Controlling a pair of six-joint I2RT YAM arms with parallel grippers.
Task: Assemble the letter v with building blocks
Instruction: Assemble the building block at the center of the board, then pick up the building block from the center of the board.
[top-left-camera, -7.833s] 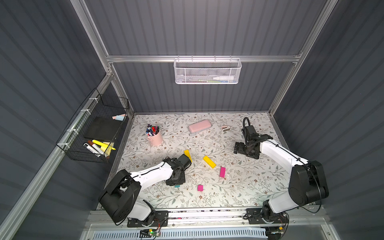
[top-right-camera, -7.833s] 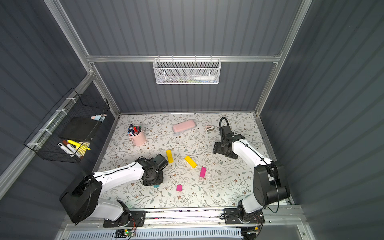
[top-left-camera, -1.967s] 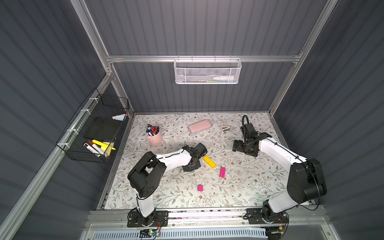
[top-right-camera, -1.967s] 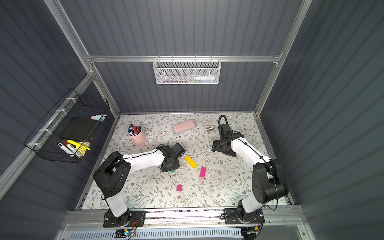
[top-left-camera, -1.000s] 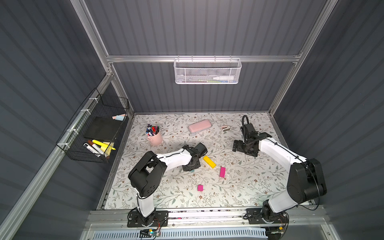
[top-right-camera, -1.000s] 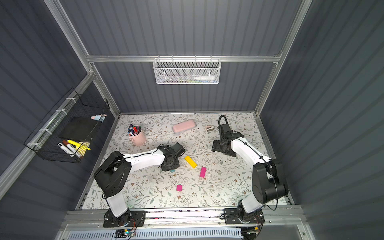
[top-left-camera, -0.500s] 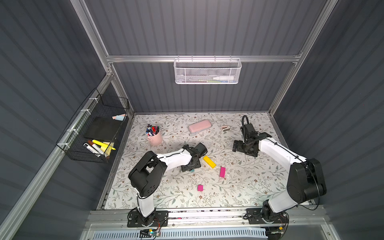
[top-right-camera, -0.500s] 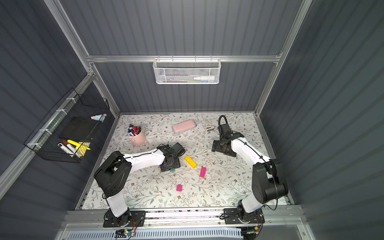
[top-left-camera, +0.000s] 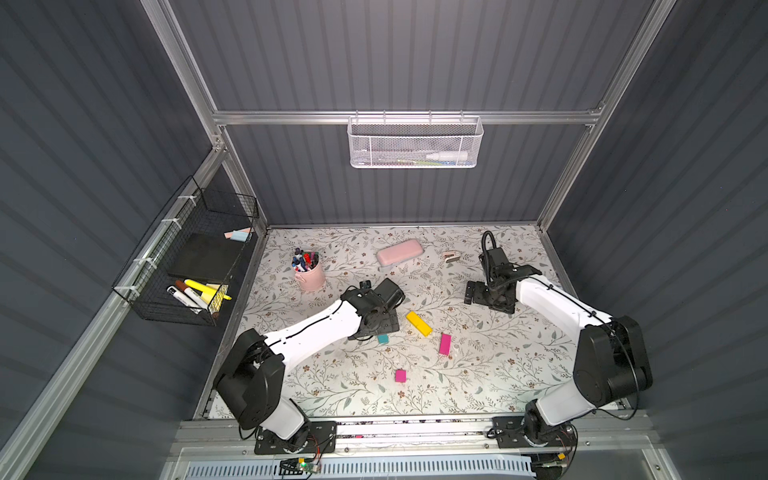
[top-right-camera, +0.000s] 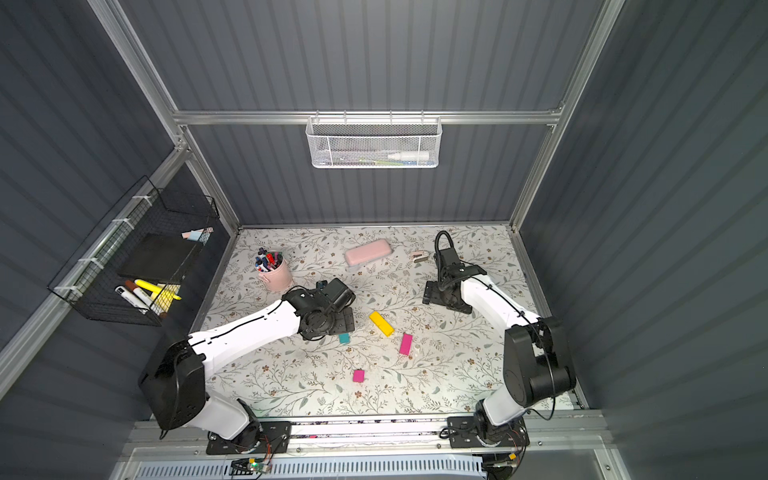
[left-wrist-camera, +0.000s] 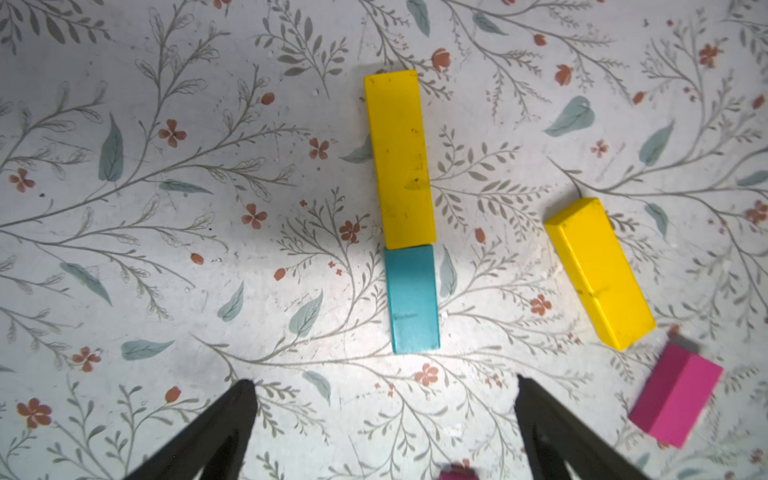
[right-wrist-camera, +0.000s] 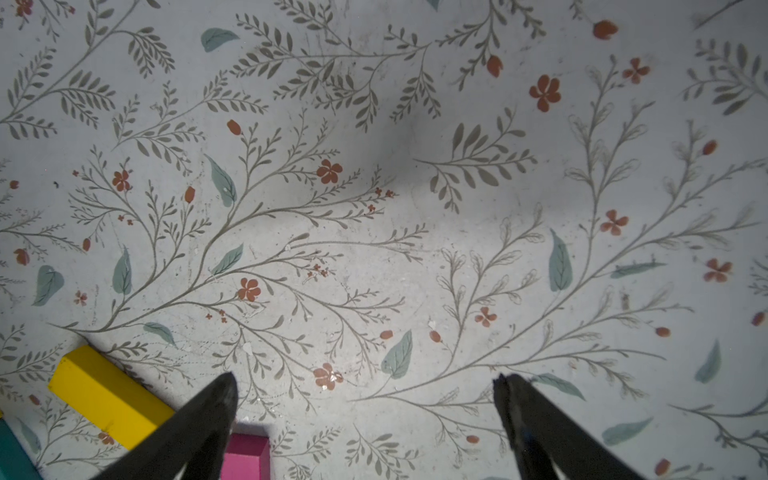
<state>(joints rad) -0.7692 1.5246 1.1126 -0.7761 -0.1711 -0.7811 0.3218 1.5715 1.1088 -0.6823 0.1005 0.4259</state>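
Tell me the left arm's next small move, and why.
Probably lift the open left gripper straight up: the short teal rectangular block already butts end to end against the long yellow rectangular block, nothing is held, and the second yellow block lies apart.

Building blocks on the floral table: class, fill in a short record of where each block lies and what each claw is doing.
Joined pair: long yellow block and teal block, end to end, touching
Second yellow block: apart, slanted
Long magenta block: near that block's end, not joined
Short magenta block: alone
Left claw: open, empty, just off the teal block
Right claw: open, empty
Progress: no V shape yet
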